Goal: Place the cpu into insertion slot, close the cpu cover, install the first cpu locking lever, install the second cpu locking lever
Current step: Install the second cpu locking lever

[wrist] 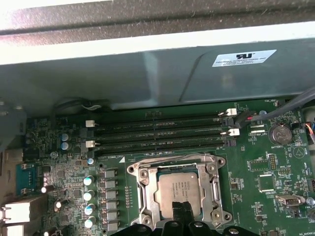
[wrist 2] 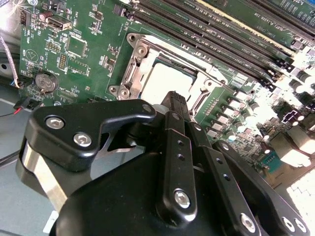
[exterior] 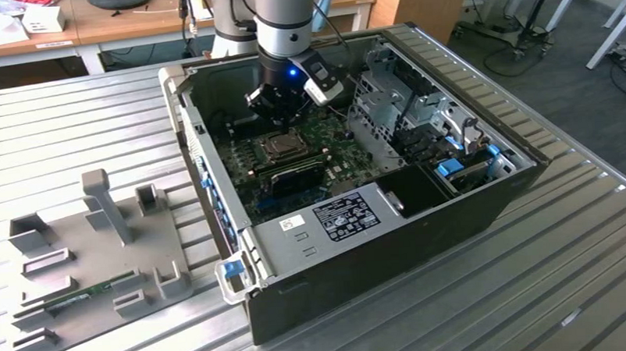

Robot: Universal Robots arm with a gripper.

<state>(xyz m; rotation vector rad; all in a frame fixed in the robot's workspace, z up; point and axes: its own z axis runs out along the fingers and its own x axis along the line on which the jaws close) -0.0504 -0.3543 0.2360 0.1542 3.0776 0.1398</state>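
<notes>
Silvery cpu (wrist: 179, 190) sits in the insertion slot (wrist: 143, 195), cpu cover (wrist: 214, 183) down; gripper (wrist: 183, 212), fingers pinched narrow and empty, should press squarely at lower centre.

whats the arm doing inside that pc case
A single robot arm reaches into an open computer case lying on a metal table. Its gripper hovers just over the insertion slot on the green motherboard, fingers close together. The cpu already sits in the slot, with the cpu cover lying around it. Whether the locking levers are fastened is hard to tell.
</notes>
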